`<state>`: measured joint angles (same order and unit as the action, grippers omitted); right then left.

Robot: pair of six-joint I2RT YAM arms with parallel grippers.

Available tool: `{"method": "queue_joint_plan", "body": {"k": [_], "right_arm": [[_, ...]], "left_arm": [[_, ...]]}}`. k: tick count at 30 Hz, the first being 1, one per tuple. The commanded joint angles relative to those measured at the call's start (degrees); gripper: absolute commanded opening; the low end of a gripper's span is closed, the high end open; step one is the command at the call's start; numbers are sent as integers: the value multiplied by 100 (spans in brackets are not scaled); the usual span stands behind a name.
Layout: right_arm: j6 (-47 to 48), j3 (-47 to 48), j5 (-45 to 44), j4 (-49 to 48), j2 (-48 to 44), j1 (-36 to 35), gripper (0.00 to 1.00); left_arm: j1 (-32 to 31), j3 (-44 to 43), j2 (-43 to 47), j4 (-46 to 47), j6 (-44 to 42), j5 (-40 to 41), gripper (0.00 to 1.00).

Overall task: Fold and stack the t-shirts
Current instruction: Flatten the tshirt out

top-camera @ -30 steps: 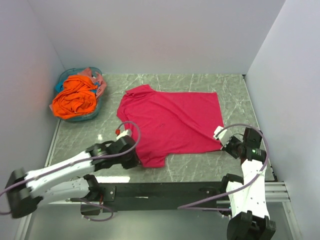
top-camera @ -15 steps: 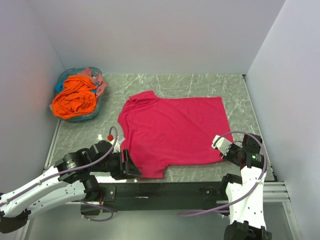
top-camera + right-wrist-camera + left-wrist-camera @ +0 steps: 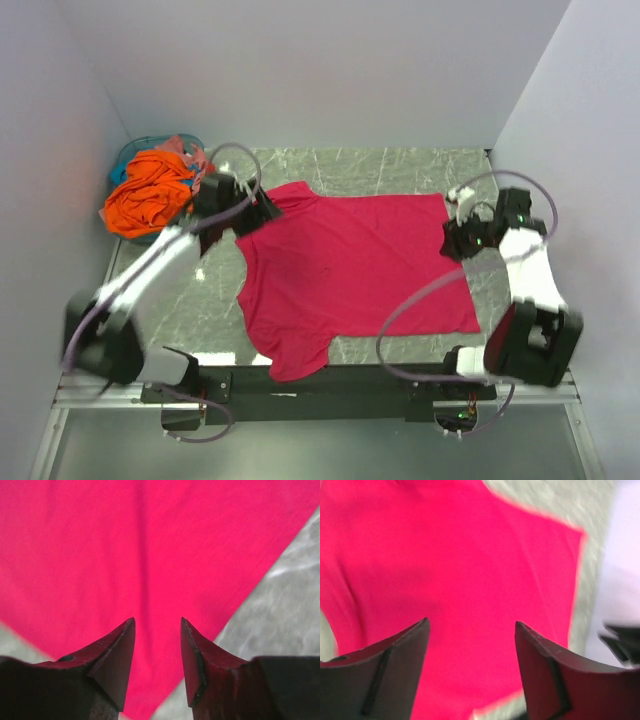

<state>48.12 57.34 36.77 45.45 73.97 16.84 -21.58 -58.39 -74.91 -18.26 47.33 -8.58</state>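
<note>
- red shirt (image 3: pixel 350 270) is lying spread out flat on the table (image 3: pixel 205 300), with one sleeve reaching the near edge, well short of both sets of jaws
- right gripper (image 3: pixel 157 622) is hovering over the shirt's far right corner, jaws sitting a little apart with nothing pinched between them
- in the right wrist view the red cloth is filling the space under and ahead of those jaws, and its edge is running diagonally just off to their right, with bare marble past it
- left gripper (image 3: pixel 470 625) is hanging at the shirt's far left corner up by the collar end, jaws standing wide apart and empty
- in the left wrist view the shirt is stretching out below and ahead of those jaws, looking blurry, with a strip of table showing beyond it
- so neither one is gripping the cloth right now, and the shirt is lying between the two grippers
- basket (image 3: pixel 122 165) is sitting in the far corner, just off to the outer side of the left jaws
- orange shirt (image 3: pixel 150 195) is lying bunched up in it, with a bit of pink shirt (image 3: pixel 187 148) poking out behind
</note>
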Motion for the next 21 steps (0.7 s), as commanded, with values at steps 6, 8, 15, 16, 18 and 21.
{"method": "queue_joint_plan", "body": {"k": [6,8,15,16,18,21], "right_arm": [[-2525,1937,-30,-986,2357,-198,41],[-2684,2175,-39,-1003,2709,-251,39],[-2913,2474,-171,-1232,3175,-366,39],[-2913,2501,-171,-1240,3237,-366,39],[-2957,2545,-171,-1267,3272,-366,39],[-2975,2545,-153,-1276,3316,-366,39]], "left_arm": [[1041,-3946,-3808,-519,-866,-383,58],[1121,-4381,-4407,-828,-971,39,54],[1358,-5375,-5533,-1355,-1200,252,47],[1359,-5393,-5595,-1364,-1243,217,47],[1367,-5429,-5726,-1391,-1261,85,46],[1367,-5341,-5780,-1321,-1270,-82,46]]}}
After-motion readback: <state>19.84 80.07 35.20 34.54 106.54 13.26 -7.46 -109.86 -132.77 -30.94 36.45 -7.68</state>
